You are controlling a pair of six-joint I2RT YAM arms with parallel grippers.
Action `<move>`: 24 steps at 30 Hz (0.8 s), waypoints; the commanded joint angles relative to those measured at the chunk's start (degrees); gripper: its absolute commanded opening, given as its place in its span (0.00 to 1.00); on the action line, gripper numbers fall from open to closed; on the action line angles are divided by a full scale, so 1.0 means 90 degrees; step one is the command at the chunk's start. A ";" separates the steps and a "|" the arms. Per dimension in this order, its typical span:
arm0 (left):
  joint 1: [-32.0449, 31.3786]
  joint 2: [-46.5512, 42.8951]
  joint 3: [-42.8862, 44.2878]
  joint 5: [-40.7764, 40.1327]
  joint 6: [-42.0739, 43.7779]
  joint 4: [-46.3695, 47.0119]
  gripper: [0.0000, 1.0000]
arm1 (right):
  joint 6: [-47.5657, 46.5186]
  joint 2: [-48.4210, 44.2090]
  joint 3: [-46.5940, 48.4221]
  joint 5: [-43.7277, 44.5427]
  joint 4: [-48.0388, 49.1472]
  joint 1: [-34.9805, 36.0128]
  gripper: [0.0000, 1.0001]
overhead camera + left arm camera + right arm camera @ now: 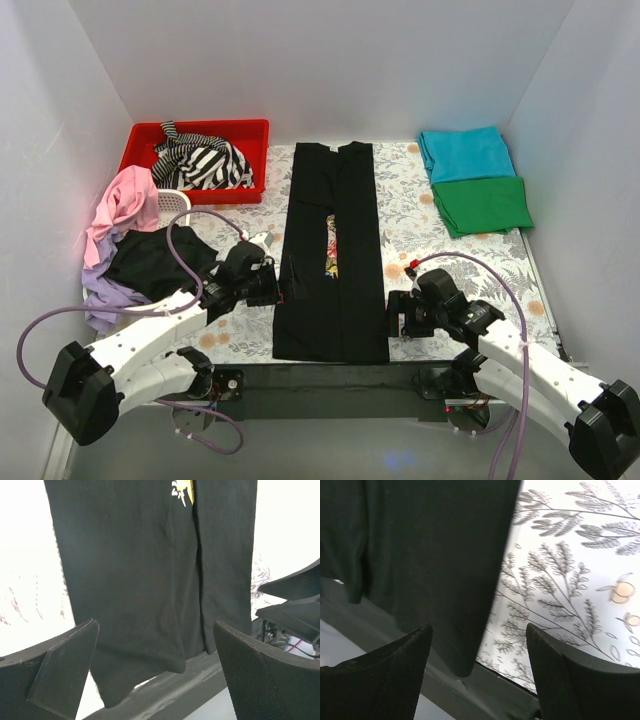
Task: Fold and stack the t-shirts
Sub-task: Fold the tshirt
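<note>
left gripper and right gripper both stand wide apart, holding nothing, flanking the black t-shirt near its hem; shirt's long axis runs near-to-far, collar far.

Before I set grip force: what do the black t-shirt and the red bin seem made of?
Black t-shirt: soft matte knit cloth, likely cotton; its folded panels lie limp and lightly creased. Red bin: rigid, slightly glossy plastic, judging by its smooth moulded rim.
</note>
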 commanded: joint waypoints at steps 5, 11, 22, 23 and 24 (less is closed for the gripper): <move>-0.0664 -0.0470 -0.0288 -0.0746 -0.1030 -0.0590 0.98 | 0.0194 -0.0249 -0.0293 -0.0349 0.0398 0.0084 0.81; -0.1134 -0.0412 -0.0445 -0.1127 -0.1392 -0.0825 0.98 | 0.0017 0.0122 -0.0293 -0.0330 0.0457 0.0084 0.82; -0.1388 -0.1123 -0.0611 -0.1762 -0.1636 -0.1118 0.98 | -0.0149 -0.0015 -0.0302 -0.0075 0.0496 0.0094 0.84; -0.1398 -0.1182 -0.0621 -0.1752 -0.1675 -0.1147 0.98 | -0.0110 -0.0015 -0.0351 -0.0095 0.0506 0.0084 0.84; -0.1398 -0.1221 -0.0630 -0.1762 -0.1724 -0.1167 0.98 | -0.0100 -0.0024 -0.0380 -0.0134 0.0544 0.0094 0.84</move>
